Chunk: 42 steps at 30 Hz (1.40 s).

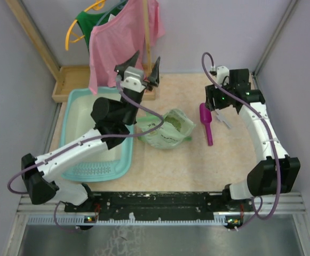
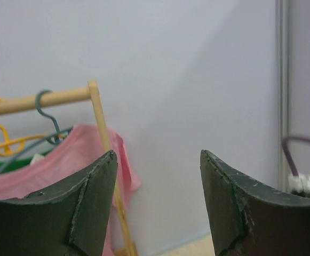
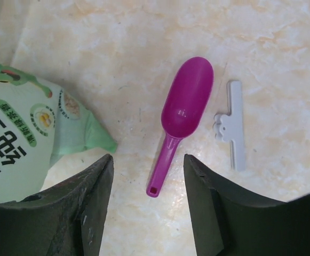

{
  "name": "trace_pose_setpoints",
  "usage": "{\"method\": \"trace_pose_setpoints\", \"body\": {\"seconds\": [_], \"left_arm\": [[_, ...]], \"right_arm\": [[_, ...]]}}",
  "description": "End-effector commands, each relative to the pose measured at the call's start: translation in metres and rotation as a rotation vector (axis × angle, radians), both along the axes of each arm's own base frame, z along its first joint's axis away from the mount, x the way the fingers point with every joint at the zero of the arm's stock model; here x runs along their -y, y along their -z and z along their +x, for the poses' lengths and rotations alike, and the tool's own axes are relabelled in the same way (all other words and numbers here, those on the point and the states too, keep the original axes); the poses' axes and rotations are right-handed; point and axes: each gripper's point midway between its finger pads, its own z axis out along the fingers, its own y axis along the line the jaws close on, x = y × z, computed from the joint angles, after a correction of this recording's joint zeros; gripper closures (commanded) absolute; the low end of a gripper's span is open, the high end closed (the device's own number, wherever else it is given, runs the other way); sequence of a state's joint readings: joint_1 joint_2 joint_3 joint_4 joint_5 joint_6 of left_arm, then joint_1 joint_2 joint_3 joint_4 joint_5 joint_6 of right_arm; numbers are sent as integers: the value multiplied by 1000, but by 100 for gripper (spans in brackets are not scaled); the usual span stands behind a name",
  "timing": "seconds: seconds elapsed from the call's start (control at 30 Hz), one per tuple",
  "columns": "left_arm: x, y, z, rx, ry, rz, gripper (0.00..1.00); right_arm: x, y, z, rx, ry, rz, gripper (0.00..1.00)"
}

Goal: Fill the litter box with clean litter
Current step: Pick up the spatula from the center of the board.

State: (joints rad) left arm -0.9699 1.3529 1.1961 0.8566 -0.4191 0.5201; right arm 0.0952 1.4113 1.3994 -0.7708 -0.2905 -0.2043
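Dark fingers (image 3: pixel 90 213) of the right hand (image 3: pixel 148 160) stand spread wide with nothing between them, hanging over a magenta scoop (image 3: pixel 187 98). It lies flat on the marbled desk (image 3: pixel 117 42), its handle pointing back toward the gap. Just beside the scoop's bowl lies a white clip (image 3: pixel 232 125), not touching it. On the other side sits a pale green bag (image 1: pixel 160 136), mouth open, and the clean litter (image 1: pixel 172 124) shows inside it as an olive-green heap. Beyond the bag, at the desk's left side, the litter box (image 1: pixel 72 106) rests with its whitish base showing and its grille strip (image 1: pixel 93 169) at the near end. The left arm reaches across it. The left hand (image 1: pixel 148 55) is lifted above the box's far end, likewise open and empty, facing the back wall beside a pink garment (image 1: pixel 117 37) hung from a wooden rail (image 2: pixel 42 100). A wooden tray (image 1: pixel 69 80) lies behind the box.
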Motion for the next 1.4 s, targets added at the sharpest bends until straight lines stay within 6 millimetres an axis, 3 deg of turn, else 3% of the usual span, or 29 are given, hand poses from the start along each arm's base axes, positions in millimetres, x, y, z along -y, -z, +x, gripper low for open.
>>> {"method": "trace_pose_setpoints", "body": {"seconds": [0.0, 0.13, 0.27, 0.4, 0.47, 0.6, 0.73, 0.83, 1.1, 1.37], "left_arm": [[18, -30, 22, -82, -48, 64, 30], [36, -52, 33, -139, -23, 104, 30], [37, -84, 37, -196, 35, 40, 32], [33, -92, 49, -282, 91, -16, 35], [33, -83, 52, -318, 105, -8, 35], [37, -49, 60, -443, 141, 25, 34], [29, -13, 68, -552, 122, 36, 34], [20, 2, 66, -580, 107, 30, 34], [10, 19, 63, -599, 82, 22, 35], [16, 31, 62, -624, 110, 32, 36]], "right_arm": [[19, -14, 10, 46, 118, 11, 42], [33, 28, -2, 8, 135, -1, 41], [35, 52, -11, 24, 101, -28, 41], [35, 76, -16, -6, 102, -27, 41], [35, 87, -15, -18, 109, -22, 42], [41, 100, -7, -40, 143, -39, 43], [36, 112, -8, -81, 112, -21, 44], [36, 125, -10, -120, 110, -23, 45], [36, 149, -18, -178, 107, -26, 46], [35, 169, -24, -237, 89, -35, 48]]}}
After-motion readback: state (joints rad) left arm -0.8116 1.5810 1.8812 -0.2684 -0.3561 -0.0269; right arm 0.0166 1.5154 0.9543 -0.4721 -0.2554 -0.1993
